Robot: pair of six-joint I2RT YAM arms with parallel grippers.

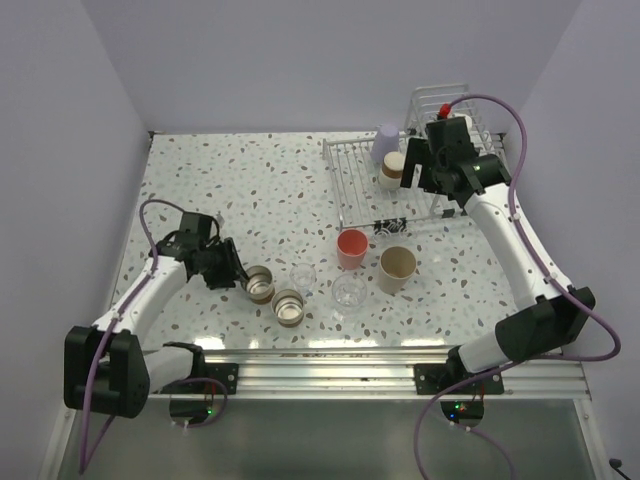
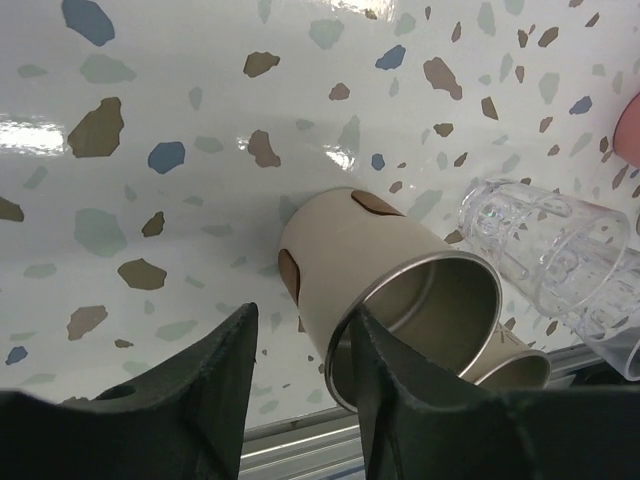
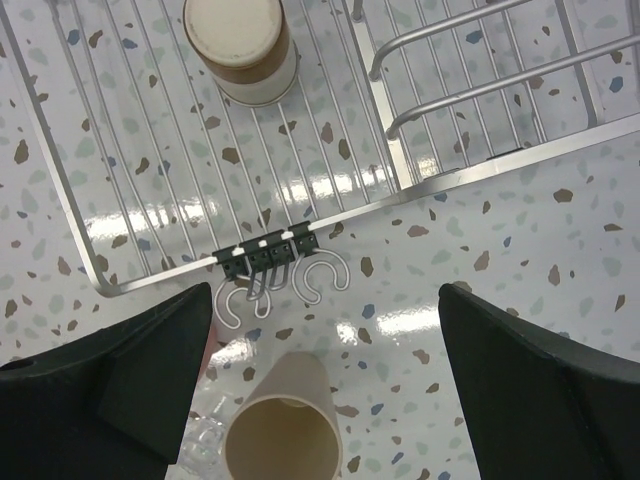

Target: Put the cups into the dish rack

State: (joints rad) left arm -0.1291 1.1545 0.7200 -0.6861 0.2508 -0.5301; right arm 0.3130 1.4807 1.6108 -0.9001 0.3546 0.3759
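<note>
My left gripper (image 1: pixel 226 270) (image 2: pixel 300 318) is open at the rim of a brownish metallic cup (image 1: pixel 259 284) (image 2: pixel 380 260). One finger is over the cup's mouth and the other stands outside its wall, with a gap left. A second metallic cup (image 1: pixel 288 306) (image 2: pixel 512 368) stands just beyond it. Two clear cups (image 1: pixel 303 277) (image 1: pixel 349 291), a coral-red cup (image 1: pixel 352 248) and a beige cup (image 1: pixel 397 268) (image 3: pixel 280 435) stand mid-table. The dish rack (image 1: pixel 350 185) (image 3: pixel 330 222) holds a lavender cup (image 1: pixel 387 142) and an upturned brownish cup (image 1: pixel 393 168) (image 3: pixel 240 45). My right gripper (image 1: pixel 414 172) (image 3: pixel 325 290) hangs wide open and empty above the rack's near edge.
The rack's taller cage part (image 1: pixel 450 110) (image 3: pixel 480 60) rises at the back right, close to the right arm. Wire hooks (image 3: pixel 285 275) stick out from the rack's front rail. A metal rail (image 1: pixel 330 350) runs along the table's near edge. Walls close in the table on three sides.
</note>
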